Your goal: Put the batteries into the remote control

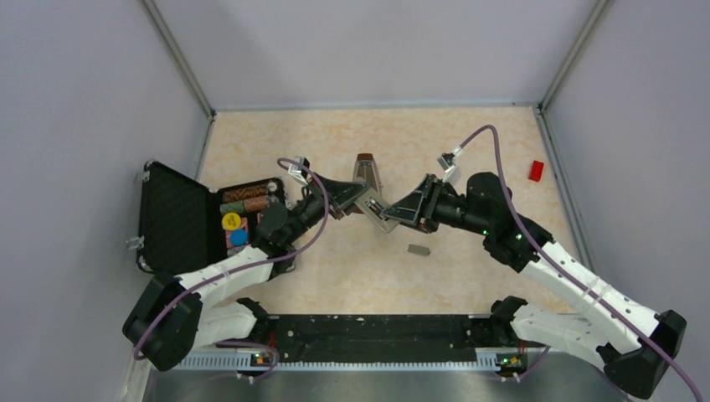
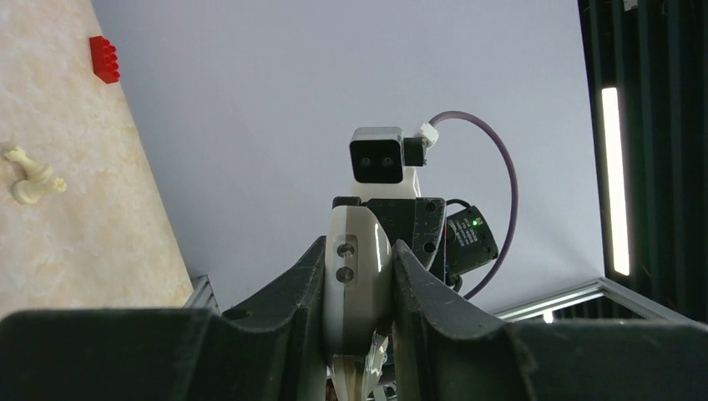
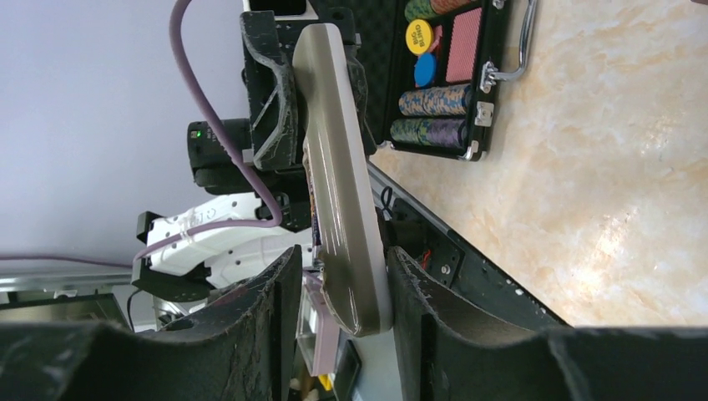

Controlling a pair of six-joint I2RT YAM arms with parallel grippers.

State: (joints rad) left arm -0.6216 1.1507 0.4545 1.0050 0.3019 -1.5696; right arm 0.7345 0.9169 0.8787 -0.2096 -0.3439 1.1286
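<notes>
Cover piece [image 1: 418, 249] lies nearest us. Beyond it, our left gripper [image 1: 358, 203] is clamped tight on the remote control [image 1: 376, 213], held aloft. Our right gripper [image 1: 393, 219] flanks its other end closely, though we cannot tell if it pinches. If the 2 arms pull unevenly, the remote could twist free and drop.

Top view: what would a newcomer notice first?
The remote control hangs in mid-air over the table, clamped in the left gripper, with the right gripper astride its other end. An open black case of poker chips sits at the left; a small grey cover piece lies loose nearby.
</notes>
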